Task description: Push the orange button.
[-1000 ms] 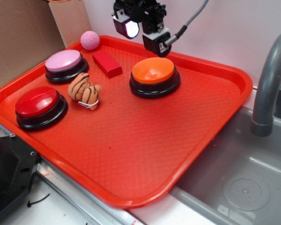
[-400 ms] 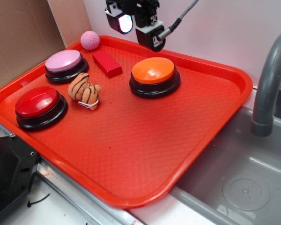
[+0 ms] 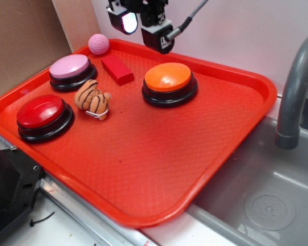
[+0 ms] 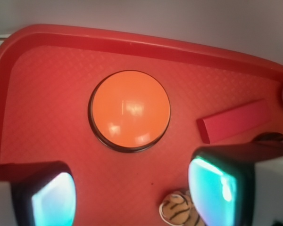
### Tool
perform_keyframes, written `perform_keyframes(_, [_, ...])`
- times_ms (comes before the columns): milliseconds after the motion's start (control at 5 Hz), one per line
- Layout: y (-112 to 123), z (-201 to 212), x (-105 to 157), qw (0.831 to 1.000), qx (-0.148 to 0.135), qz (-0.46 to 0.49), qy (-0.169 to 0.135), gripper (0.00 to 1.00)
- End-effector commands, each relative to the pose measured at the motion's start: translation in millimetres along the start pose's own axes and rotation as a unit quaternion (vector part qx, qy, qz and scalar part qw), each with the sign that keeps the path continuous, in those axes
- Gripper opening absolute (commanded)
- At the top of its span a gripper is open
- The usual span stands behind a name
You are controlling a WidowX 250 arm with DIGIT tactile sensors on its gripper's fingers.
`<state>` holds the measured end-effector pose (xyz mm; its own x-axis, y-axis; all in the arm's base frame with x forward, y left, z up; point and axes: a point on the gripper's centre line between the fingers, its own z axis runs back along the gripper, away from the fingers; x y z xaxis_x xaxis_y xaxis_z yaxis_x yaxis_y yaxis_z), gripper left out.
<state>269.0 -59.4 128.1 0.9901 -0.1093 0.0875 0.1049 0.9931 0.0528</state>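
The orange button point(image 3: 168, 78) has a glossy orange dome on a black round base and sits toward the back right of the red tray point(image 3: 231, 128). In the wrist view it point(image 4: 129, 110) lies above and between my two fingers. My gripper point(image 3: 141, 23) hangs high above the tray's back edge, up and to the left of the button, not touching it. Its fingers point(image 4: 52, 197) stand wide apart with nothing between them, so it is open and empty.
A pink button point(image 3: 71, 69) and a red button point(image 3: 42, 114) sit at the tray's left. A striped tiger toy point(image 3: 93, 99), a red block point(image 3: 117, 68) and a pink ball point(image 3: 98, 43) lie near them. A sink point(image 3: 269, 200) and faucet point(image 3: 295, 87) are at right.
My gripper has risen and moved left, away from the orange button. Nothing on the tray has moved.
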Motion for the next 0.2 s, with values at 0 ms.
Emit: perform_keyframes(0, [-5.6,28.6,-5.2,0.999,0.003,-0.011,-0.051,1.0])
